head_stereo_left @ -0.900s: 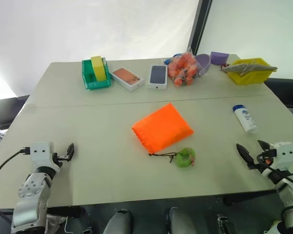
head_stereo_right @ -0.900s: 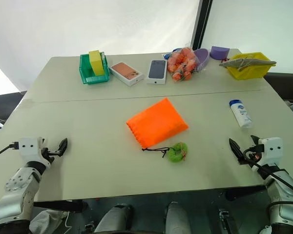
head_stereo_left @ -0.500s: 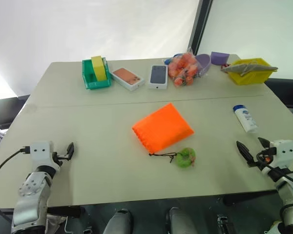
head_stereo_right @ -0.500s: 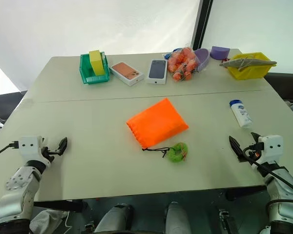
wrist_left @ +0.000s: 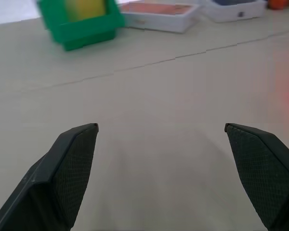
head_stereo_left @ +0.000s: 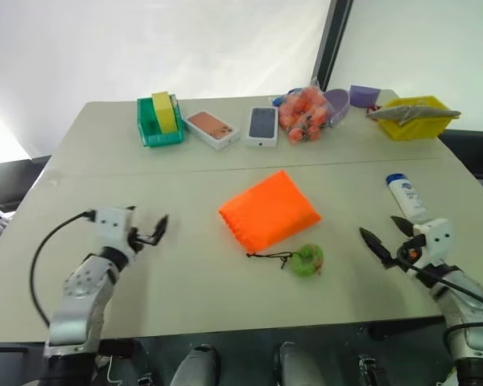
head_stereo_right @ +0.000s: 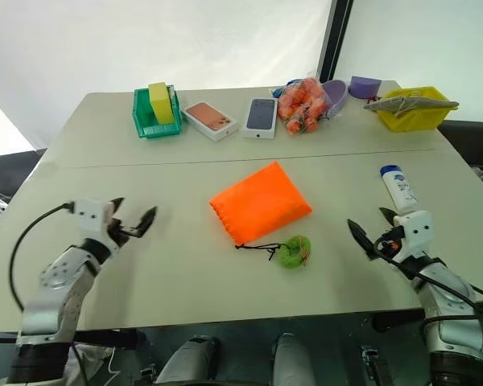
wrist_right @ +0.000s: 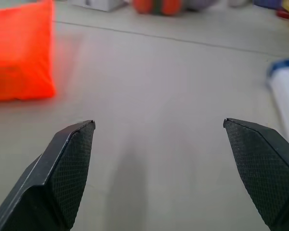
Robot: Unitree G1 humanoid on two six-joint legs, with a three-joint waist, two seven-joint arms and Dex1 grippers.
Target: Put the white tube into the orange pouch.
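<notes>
The white tube (head_stereo_left: 407,196) is seen lying on the table (head_stereo_left: 145,193) near its right edge, well apart from the orange pouch (head_stereo_left: 269,211) at the centre. The right gripper (head_stereo_left: 385,236) is held just before the tube, released and empty. The left gripper (head_stereo_left: 147,227) is likewise spread wide, left of the pouch.

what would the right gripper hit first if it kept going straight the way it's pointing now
Probably nothing soon: the open right gripper faces bare table, passing between the orange pouch and the white tube. Far ahead sits the bag of orange items; depth is unclear.
</notes>
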